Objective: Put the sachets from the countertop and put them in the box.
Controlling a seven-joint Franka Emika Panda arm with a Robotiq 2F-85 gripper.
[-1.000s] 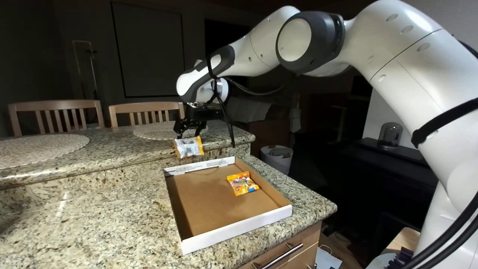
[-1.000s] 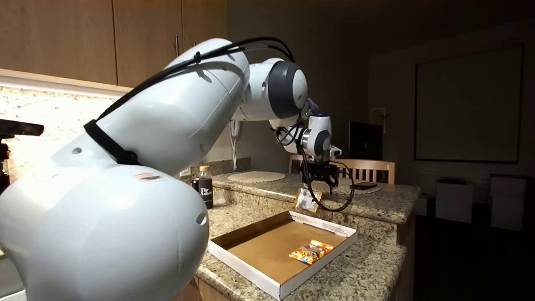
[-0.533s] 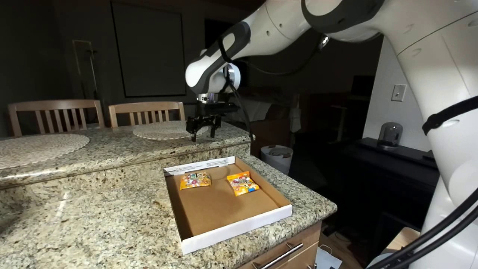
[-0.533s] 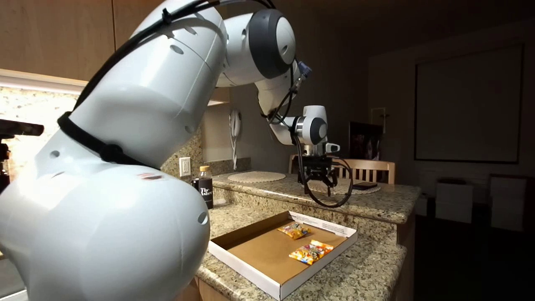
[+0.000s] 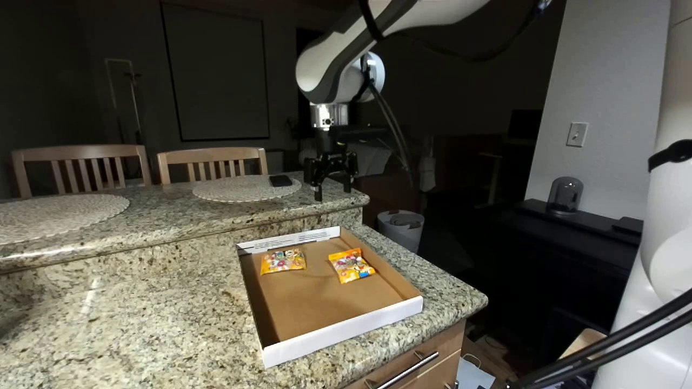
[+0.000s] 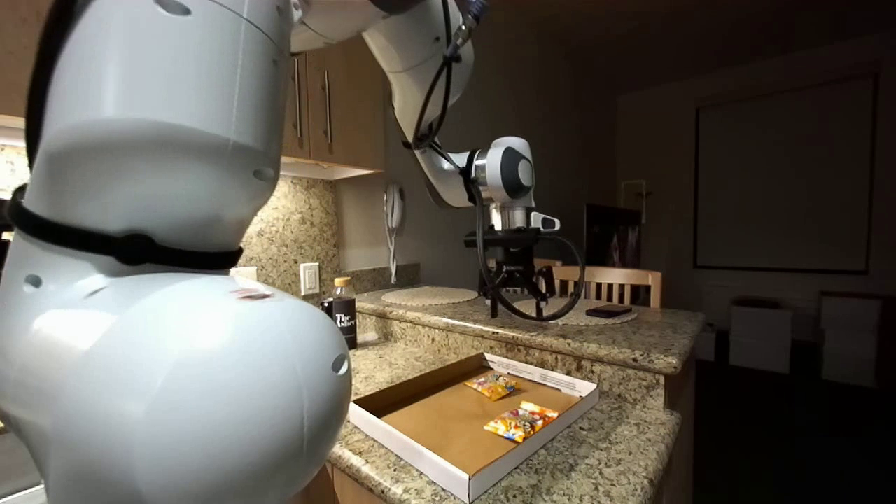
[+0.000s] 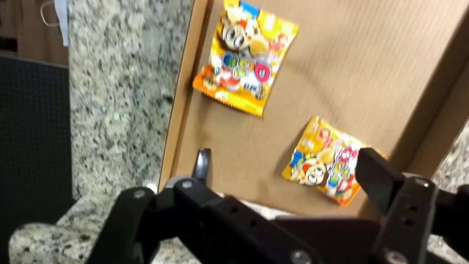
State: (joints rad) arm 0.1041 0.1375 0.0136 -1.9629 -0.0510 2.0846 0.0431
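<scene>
"Well, nearest first: what's in the tool (image 7: pixel 284 165)?"

"Nothing now; it gapes wide. A second ago it held this sachet (image 7: pixel 324 161), dangling with its silvery back showing."

"Where did that land?"

"In the box (image 5: pixel 316 302), near the printed end, picture side up. From the wrist the tool covers one corner, but both exterior views show them well apart."

"And the other sachet (image 7: pixel 245 60)?"

"Unmoved, just beside the side wall. The two don't overlap."

"So, with the box sitting on the bench (image 5: pixel 162 319), both are in. Finished?"

"I'd judge so, for those in sight. Whether more wait out of view, I can't tell."

"Then what's left?"

"Backing away, I'd guess. The tool has already shifted sideways; I'd raise it before any wide swing past the raised ledge (image 5: pixel 162 210). That shift has uncovered, in an exterior view, a dark slab (image 5: pixel 280 181) on the placemat (image 5: pixel 238 190). A wooden chair (image 5: pixel 211 154) stands beyond. Neither seems part of the job."
</scene>
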